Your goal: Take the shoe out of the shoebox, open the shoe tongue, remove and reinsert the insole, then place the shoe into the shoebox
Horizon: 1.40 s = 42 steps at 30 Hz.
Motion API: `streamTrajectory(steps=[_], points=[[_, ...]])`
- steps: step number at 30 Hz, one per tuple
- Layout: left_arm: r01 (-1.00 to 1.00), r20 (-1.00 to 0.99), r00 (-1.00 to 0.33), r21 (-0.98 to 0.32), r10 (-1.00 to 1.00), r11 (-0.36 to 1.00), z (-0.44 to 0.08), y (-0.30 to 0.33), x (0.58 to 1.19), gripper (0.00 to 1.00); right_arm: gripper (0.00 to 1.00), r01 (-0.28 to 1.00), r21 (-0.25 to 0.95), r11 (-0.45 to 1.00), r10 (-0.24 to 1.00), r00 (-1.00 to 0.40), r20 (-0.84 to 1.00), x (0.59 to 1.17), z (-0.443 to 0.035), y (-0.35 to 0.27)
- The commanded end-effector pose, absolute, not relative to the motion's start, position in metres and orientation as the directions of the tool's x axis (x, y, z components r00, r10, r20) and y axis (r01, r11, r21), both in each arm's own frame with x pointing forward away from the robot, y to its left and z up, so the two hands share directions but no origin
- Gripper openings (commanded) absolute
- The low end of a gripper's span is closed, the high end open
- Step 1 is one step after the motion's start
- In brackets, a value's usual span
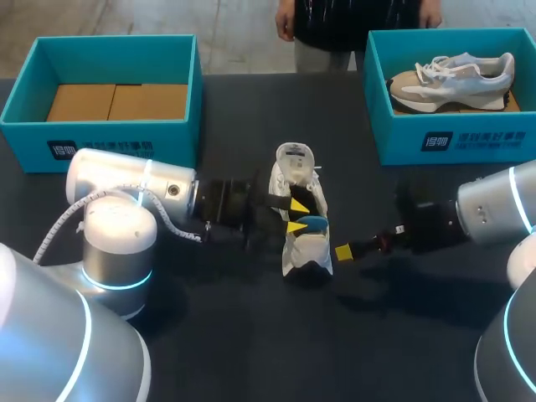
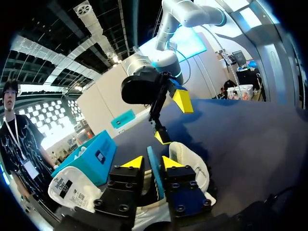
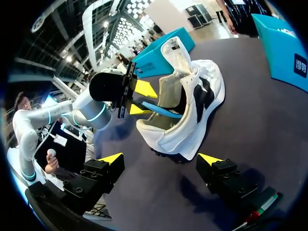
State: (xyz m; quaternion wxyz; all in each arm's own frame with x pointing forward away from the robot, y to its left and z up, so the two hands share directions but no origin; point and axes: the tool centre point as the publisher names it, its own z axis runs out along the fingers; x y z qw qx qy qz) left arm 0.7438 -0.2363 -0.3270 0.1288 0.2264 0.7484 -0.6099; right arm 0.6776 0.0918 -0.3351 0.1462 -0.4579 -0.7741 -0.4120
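A white shoe [image 1: 303, 251] lies mid-table with its tongue [image 1: 295, 159] folded back towards the far side. My left gripper [image 1: 296, 215] is over the shoe's opening, shut on the blue insole [image 1: 313, 223]. In the left wrist view the insole [image 2: 154, 173] stands on edge between the yellow tips [image 2: 152, 162], above the shoe [image 2: 195, 166]. My right gripper [image 1: 345, 251] stands open just right of the shoe's heel. In the right wrist view the shoe [image 3: 202, 106] lies ahead of its spread fingers [image 3: 111, 158], and the insole [image 3: 161, 109] runs from my left gripper [image 3: 140, 99] into the shoe.
A teal shoebox [image 1: 109, 138] with a cardboard floor stands at the back left. A second teal shoebox [image 1: 452, 138] at the back right holds a beige and white sneaker [image 1: 452, 77]. Dark table lies between the boxes and in front of the shoe.
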Motion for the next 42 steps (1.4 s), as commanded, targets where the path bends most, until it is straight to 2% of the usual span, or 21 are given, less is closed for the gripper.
streamTrajectory(steps=[1, 23, 24, 25, 27, 28, 33, 42], points=[[0.492, -0.462, -0.865, -0.858, 0.193, 0.15, -0.33, -0.237, 0.743, 0.0, 1.0, 0.83, 0.503, 0.24, 0.593, -0.535, 0.601, 0.677, -0.336, 0.095], [0.458, -0.414, -0.881, -0.869, 0.229, 0.19, -0.344, -0.236, 0.746, 0.01, 1.0, 0.826, 0.507, 0.246, 0.589, -0.543, 0.598, 0.679, -0.336, 0.093], [0.459, -0.417, -0.88, -0.869, 0.227, 0.185, -0.342, -0.236, 0.746, 0.27, 1.0, 0.826, 0.507, 0.247, 0.589, -0.544, 0.598, 0.68, -0.335, 0.093], [0.46, -0.419, -0.88, -0.869, 0.225, 0.183, -0.341, -0.236, 0.746, 0.4, 1.0, 0.825, 0.507, 0.248, 0.588, -0.545, 0.598, 0.68, -0.335, 0.093], [0.467, -0.427, -0.876, -0.867, 0.223, 0.175, -0.337, -0.236, 0.745, 0.48, 1.0, 0.824, 0.508, 0.251, 0.588, -0.546, 0.597, 0.681, -0.335, 0.093], [0.468, -0.428, -0.876, -0.867, 0.222, 0.173, -0.336, -0.236, 0.745, 0.55, 1.0, 0.824, 0.507, 0.252, 0.587, -0.547, 0.596, 0.681, -0.335, 0.093], [0.476, -0.439, -0.871, -0.864, 0.22, 0.163, -0.33, -0.235, 0.743, 0.62, 1.0, 0.823, 0.507, 0.256, 0.586, -0.55, 0.596, 0.682, -0.334, 0.094], [0.481, -0.446, -0.867, -0.865, 0.222, 0.144, -0.324, -0.234, 0.742, 0.6, 1.0, 0.824, 0.507, 0.252, 0.589, -0.546, 0.596, 0.68, -0.334, 0.096]])
